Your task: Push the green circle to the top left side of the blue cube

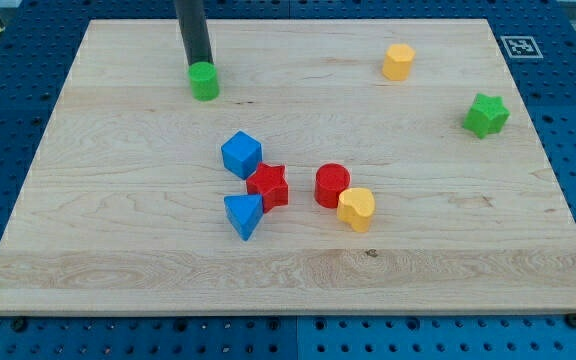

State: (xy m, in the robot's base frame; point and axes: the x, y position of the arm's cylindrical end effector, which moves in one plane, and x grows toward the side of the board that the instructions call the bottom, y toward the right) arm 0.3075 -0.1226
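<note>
The green circle (205,81) sits near the view's top left of the wooden board (118,220). My tip (199,64) is right behind it, at its top edge, and appears to touch it. The blue cube (241,155) lies near the board's middle, below and to the right of the green circle, with a wide gap between them.
A red star (269,186) touches the blue cube's lower right. A blue triangle (244,215) lies below them. A red cylinder (332,185) and a yellow heart (357,209) sit to the right. A yellow hexagon (398,62) and a green star (486,115) lie at the upper right.
</note>
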